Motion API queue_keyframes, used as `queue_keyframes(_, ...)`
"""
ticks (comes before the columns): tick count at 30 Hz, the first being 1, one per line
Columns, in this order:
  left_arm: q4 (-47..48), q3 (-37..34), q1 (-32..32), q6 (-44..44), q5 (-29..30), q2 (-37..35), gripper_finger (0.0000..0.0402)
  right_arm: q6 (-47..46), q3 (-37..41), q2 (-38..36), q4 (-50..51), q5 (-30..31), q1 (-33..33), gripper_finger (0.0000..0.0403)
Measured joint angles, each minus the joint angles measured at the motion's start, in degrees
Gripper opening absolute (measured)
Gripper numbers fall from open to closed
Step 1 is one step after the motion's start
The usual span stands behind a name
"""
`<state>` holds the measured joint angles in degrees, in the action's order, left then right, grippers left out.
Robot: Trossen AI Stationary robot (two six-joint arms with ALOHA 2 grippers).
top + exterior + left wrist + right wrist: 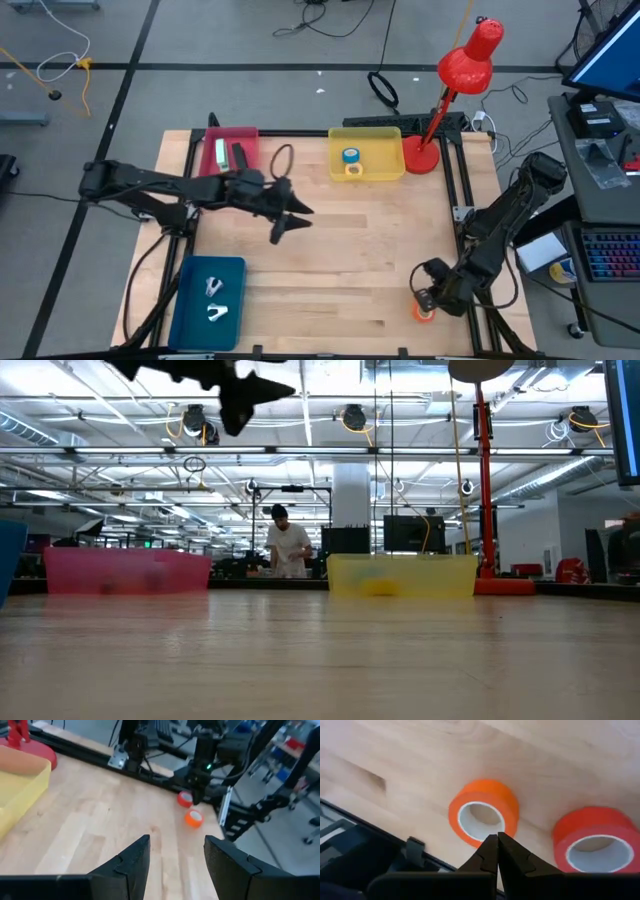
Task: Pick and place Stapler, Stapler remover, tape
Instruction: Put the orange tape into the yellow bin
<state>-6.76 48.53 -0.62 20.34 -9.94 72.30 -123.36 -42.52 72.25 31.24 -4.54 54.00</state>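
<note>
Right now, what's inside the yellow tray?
The yellow tray holds two tape rolls, a blue roll and a yellow roll next to it. In the low view the tray wall hides them; only a yellowish blur shows through.

Table (340,250) centre open; lamp (450,90) rear-right.

Robotics lab — ceiling trusses (400,452), workstations (410,532).

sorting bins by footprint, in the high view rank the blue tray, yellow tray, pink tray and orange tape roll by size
1. blue tray
2. yellow tray
3. pink tray, partly hidden by the left arm, so unsure against yellow
4. orange tape roll, by the right tool
</note>
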Motion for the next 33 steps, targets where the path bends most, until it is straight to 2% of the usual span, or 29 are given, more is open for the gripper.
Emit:
queue_keyframes(7,-0.8,-7.6,-0.2,0.5,1.3,-7.7,0.0186,2.0,0.0,0.0,0.5,0.3,-0.6,0.0000)
queue_keyframes(14,-1.0,-9.0,-0.2,-0.1,1.4,-9.7,0.0186,2.9,0.0,0.0,0.3,0.0,-0.7,0.0008)
queue_keyframes(28,-0.7,-9.0,-0.2,1.2,1.4,-9.7,0.0186,4.3,0.0,0.0,0.3,0.2,-0.7,0.0136)
queue_keyframes(33,-0.7,-9.0,-0.2,1.2,1.4,-9.7,0.0186,5.9,0.0,0.0,0.3,0.2,-0.7,0.0164)
